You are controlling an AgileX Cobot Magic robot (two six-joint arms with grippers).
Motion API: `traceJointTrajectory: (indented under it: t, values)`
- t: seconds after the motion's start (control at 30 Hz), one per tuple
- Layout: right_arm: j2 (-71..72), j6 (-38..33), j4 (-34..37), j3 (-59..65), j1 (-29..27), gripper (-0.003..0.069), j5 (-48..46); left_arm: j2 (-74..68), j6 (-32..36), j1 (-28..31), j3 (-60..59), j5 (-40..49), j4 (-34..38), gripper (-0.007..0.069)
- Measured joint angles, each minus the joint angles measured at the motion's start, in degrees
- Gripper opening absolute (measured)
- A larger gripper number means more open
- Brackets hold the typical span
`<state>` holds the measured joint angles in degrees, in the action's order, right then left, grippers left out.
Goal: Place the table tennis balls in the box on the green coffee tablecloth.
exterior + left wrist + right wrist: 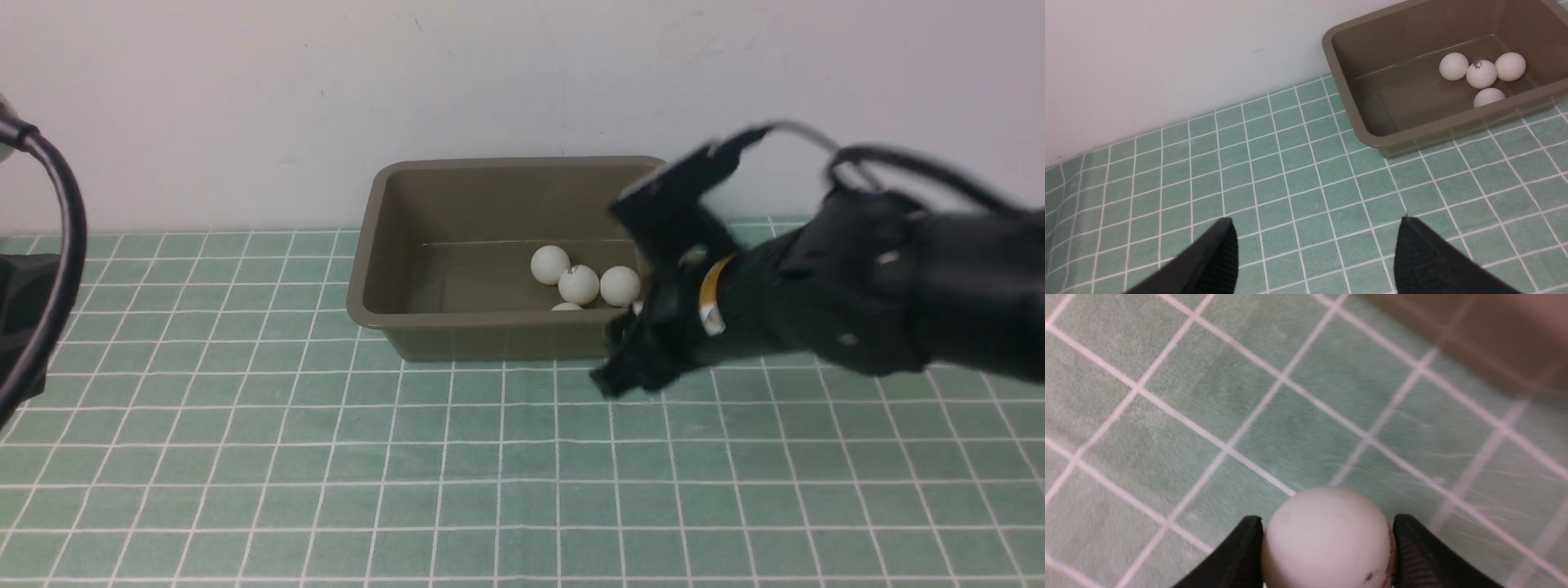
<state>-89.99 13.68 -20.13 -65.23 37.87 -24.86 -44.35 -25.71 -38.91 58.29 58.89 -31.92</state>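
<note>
You are looking at a matte black right arm (865,286); a yellow band (710,282) and white tag (712,320) are ringing its wrist; black cables (914,167) are looping above; the left gripper (1316,219) is showing tapered black fingers (1425,261).

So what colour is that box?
The box is plain olive-brown, clearest in the left wrist view.

Five table tennis balls (1482,74), one box (1355,77), one green coffee tablecloth (326,457)
</note>
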Motion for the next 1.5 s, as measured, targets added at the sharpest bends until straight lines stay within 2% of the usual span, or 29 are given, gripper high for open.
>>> traceJointTrajectory:
  t: [0.2,0.4,0.73,1.1,1.2,1.27,1.33,1.5]
  values:
    - [-2.49,0.26,-0.27,-1.16,-0.55,0.0363,5.6,0.0,-0.06,0.0,0.0,-0.71,0.0,0.0461]
    - [-11.19,-0.72,-0.46,-6.35,-2.57,0.0363,10.49,0.0,-0.06,0.0,0.0,-0.71,0.14,0.0461]
    - [-24.65,-1.52,-0.46,-19.94,-3.3,0.0363,8.37,0.05,-0.12,0.0,0.0,-0.72,1.07,0.0461]
    - [-25.5,-1.35,-0.46,-20.83,-3.3,0.0363,9.12,0.05,-0.12,0.0,0.0,-0.72,1.58,0.0461]
    - [-25.5,-1.35,-0.46,-20.83,-3.3,0.0392,9.27,0.05,-0.12,0.0,0.0,-0.72,1.88,0.0461]
    - [-25.5,-1.3,-0.86,-20.9,-3.3,0.0465,9.38,0.05,-0.12,0.0,0.0,-0.72,1.94,0.0461]
    - [-25.5,-1.3,-1.48,-21.01,-3.3,0.0496,9.62,0.05,-0.12,0.0,0.0,-0.72,1.99,0.0461]
    - [-25.5,-1.3,-4.39,-21.12,-3.3,0.0518,10.42,0.05,-0.12,0.0,0.0,-0.72,2.15,0.0461]
